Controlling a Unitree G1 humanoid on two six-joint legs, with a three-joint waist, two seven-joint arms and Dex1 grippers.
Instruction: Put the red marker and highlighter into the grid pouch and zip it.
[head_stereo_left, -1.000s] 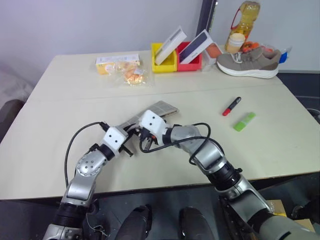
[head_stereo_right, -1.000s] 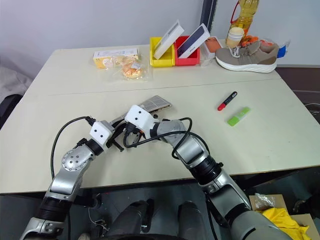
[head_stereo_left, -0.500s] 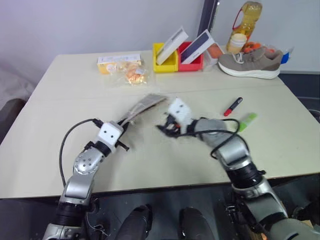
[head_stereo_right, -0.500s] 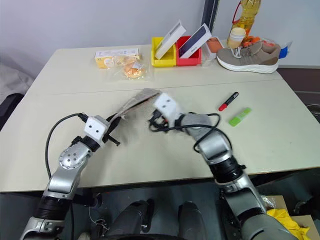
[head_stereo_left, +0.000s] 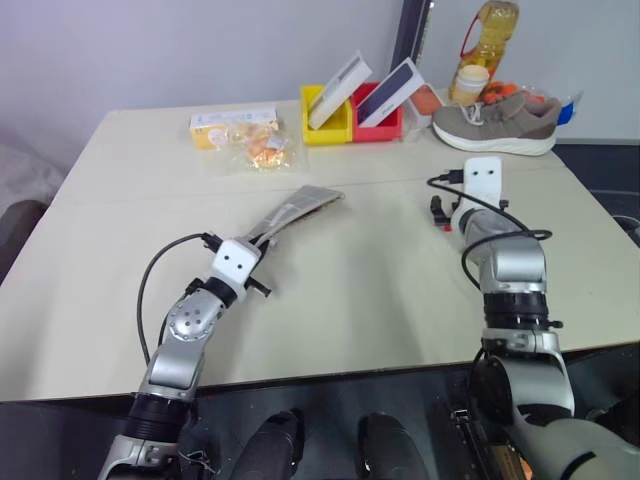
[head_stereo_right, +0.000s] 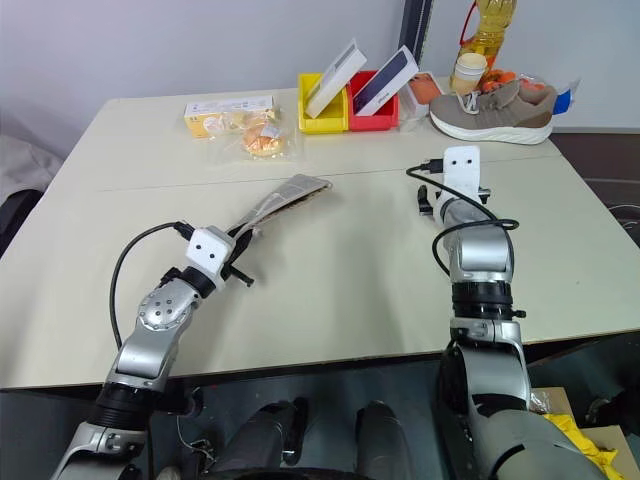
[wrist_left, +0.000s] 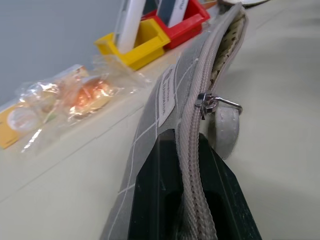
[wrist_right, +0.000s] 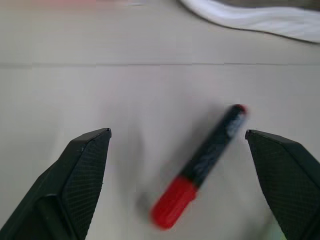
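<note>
Item one, left of centre in the head views: the left gripper (head_stereo_left: 262, 262), two black fingers pressed shut on the near edge of the flat grey fabric grid pouch (head_stereo_left: 296, 208) with thin white lines. The pouch runs from the fingers up toward the middle of the frame, its far end held up above the beige table (head_stereo_left: 120, 250). In the left wrist view the beige zip (wrist_left: 192, 150) runs between the fingers, the metal slider (wrist_left: 206, 101) sits partway along, and beyond it the mouth gapes, showing a spotted lining. So the pouch is open and held ready.

Item two, upper left of the frame, not wanted for the job: a clear snack bag (head_stereo_left: 262, 150) with a yellow carton (head_stereo_left: 225, 127) beside it; a yellow bin and a red bin (head_stereo_left: 352, 116) holding flat boxes at top centre.

Item three, right of centre: the right gripper (head_stereo_left: 446, 214), jaws spread wide and holding nothing. In the right wrist view the short slim red marker (wrist_right: 200, 167), black body with a red cap, lies on the table between the two fingers (wrist_right: 80, 175), touching neither.

Item four, upper right: a grey sneaker (head_stereo_left: 497, 124) and a bottle of yellow oil (head_stereo_left: 488, 50). I cannot make out the highlighter from here.

Step in hand, as I judge it: the reach for the red marker, first of the two items to go in. Next move calls for lowering the open jaws astride the barrel and closing across it, then carrying it to the held mouth of the pouch.
</note>
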